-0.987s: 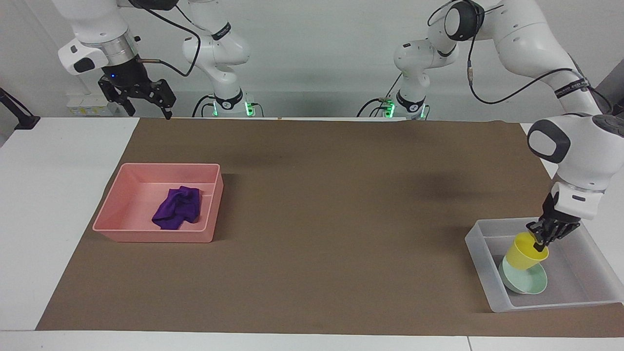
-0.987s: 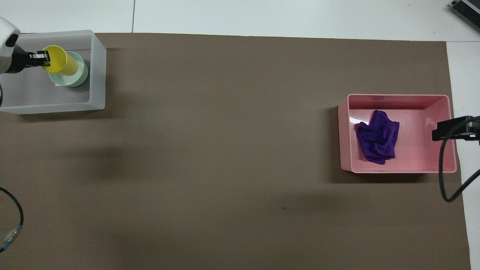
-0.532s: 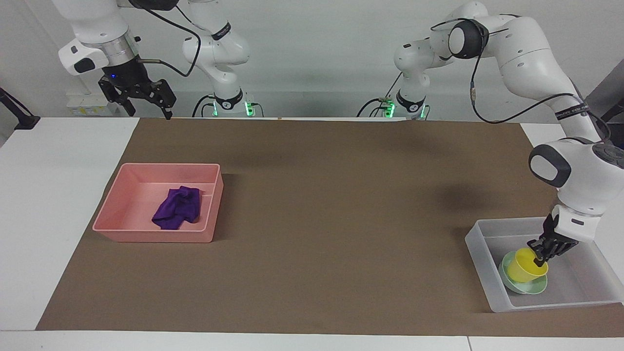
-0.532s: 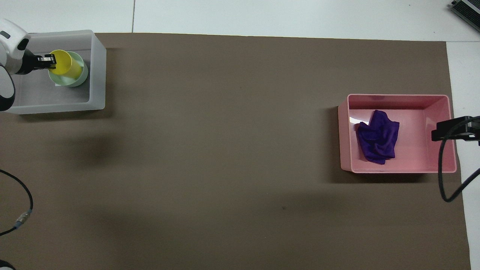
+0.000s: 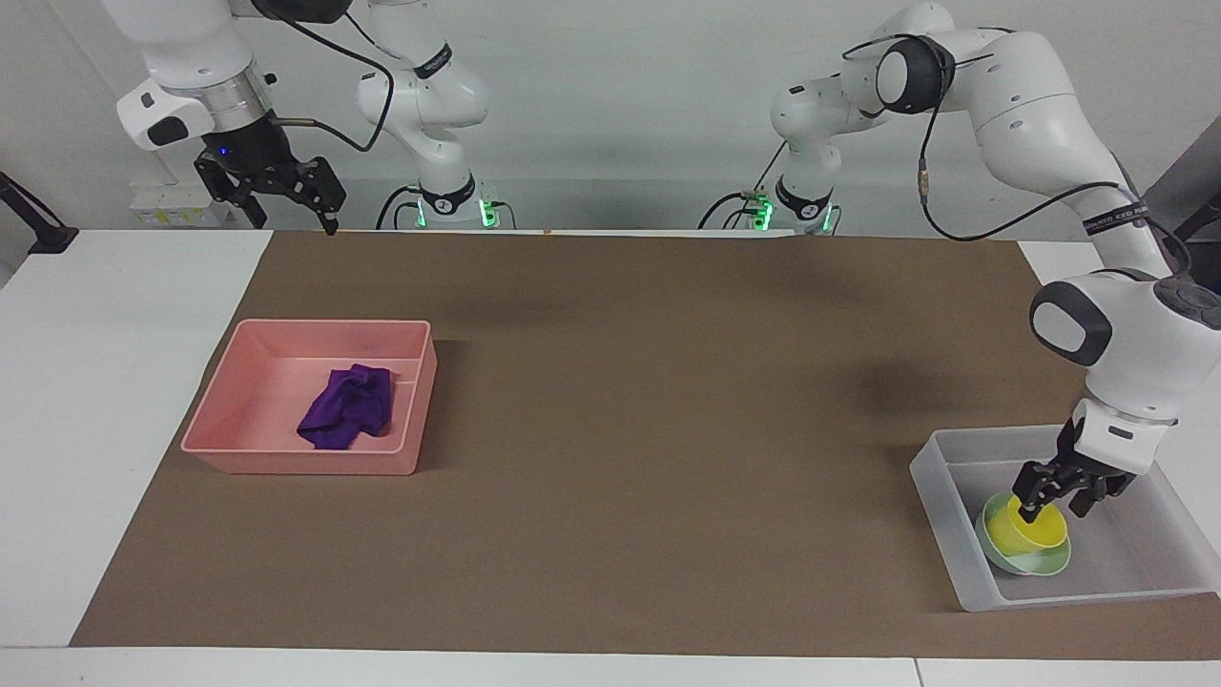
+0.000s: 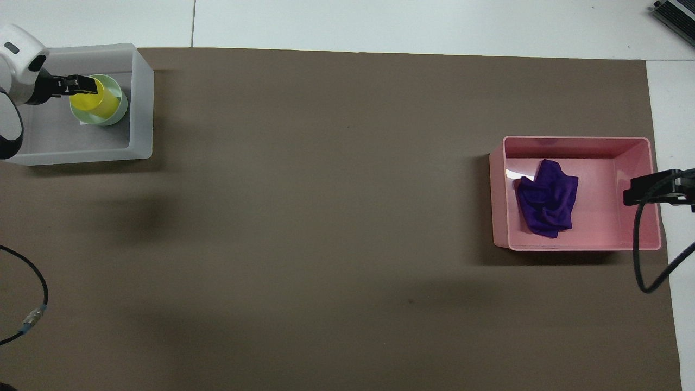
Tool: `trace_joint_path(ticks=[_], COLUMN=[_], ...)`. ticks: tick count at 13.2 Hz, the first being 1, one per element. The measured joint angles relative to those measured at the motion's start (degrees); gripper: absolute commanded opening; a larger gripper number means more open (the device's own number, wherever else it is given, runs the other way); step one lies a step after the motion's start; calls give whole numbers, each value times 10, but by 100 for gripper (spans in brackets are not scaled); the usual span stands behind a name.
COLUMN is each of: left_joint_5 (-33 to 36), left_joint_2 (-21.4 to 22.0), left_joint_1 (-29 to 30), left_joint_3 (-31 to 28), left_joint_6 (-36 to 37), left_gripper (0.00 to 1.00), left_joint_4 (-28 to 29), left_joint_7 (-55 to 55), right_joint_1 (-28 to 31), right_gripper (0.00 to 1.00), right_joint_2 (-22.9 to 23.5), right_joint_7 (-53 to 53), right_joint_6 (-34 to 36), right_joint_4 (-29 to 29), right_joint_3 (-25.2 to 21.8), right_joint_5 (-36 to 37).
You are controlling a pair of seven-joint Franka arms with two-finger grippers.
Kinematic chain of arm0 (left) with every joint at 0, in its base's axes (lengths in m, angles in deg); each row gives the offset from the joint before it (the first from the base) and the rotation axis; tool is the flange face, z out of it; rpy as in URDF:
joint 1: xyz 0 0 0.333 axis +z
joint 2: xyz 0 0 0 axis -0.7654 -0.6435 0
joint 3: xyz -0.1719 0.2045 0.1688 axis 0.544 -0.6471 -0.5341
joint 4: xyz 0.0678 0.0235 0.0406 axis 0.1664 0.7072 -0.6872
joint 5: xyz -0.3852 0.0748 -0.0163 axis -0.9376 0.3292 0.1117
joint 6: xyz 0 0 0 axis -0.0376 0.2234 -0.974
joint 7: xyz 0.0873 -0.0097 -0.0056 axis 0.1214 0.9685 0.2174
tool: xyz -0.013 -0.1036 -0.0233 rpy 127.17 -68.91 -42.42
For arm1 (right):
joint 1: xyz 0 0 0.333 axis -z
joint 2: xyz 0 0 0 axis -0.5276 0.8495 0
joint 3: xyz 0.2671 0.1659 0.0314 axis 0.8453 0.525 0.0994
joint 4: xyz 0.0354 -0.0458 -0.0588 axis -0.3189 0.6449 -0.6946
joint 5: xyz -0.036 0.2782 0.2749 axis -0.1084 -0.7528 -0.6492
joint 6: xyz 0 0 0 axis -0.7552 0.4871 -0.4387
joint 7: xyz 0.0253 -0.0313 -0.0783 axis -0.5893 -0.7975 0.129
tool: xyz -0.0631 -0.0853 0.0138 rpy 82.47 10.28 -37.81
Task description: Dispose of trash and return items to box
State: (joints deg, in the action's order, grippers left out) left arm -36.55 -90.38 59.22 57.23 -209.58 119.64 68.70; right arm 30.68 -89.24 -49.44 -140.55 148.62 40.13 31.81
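The yellow cup (image 5: 1030,528) stands upright in the mint-green bowl (image 5: 1038,563), inside the clear-white box (image 5: 940,482) at the left arm's end of the table. My left gripper (image 5: 1054,512) is low in the box with its fingers open at the cup's rim. In the overhead view the left gripper (image 6: 81,85) is at the edge of the cup (image 6: 99,101) and bowl (image 6: 118,111) in the box (image 6: 81,142). The purple cloth (image 5: 348,405) lies in the pink tray (image 5: 277,358). My right gripper (image 5: 294,223) waits, open, high over the pink tray's outer end.
The pink tray (image 6: 597,228) with the cloth (image 6: 545,203) sits on the brown mat (image 5: 668,429) toward the right arm's end. A black cable (image 6: 643,255) hangs over the tray's edge in the overhead view.
My left gripper lowered the yellow cup into the green bowl and opened its fingers, letting the cup go. The right arm has barely moved.
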Motion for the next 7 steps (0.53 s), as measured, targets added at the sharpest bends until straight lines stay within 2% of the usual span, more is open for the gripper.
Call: trace_joint_path(ticks=[2, 4, 7], left_joint_5=[0, 1, 1], left_joint_2=[43, 106, 192], left_joint_1=[-17, -40, -67], left_joint_3=[2, 2, 2], left_joint_6=[31, 55, 153], left_gripper=[100, 100, 100], left_joint_4=[17, 67, 119], left_joint_7=[-5, -6, -6], right_joint_1=[0, 0, 0], right_gripper=[100, 100, 100], right_joint_2=[0, 0, 0], right_joint_7=[0, 0, 0], right_joint_6=[0, 0, 0], right_joint_4=[0, 1, 1], right_joint_3=[0, 0, 0], right_joint_5=[0, 0, 0])
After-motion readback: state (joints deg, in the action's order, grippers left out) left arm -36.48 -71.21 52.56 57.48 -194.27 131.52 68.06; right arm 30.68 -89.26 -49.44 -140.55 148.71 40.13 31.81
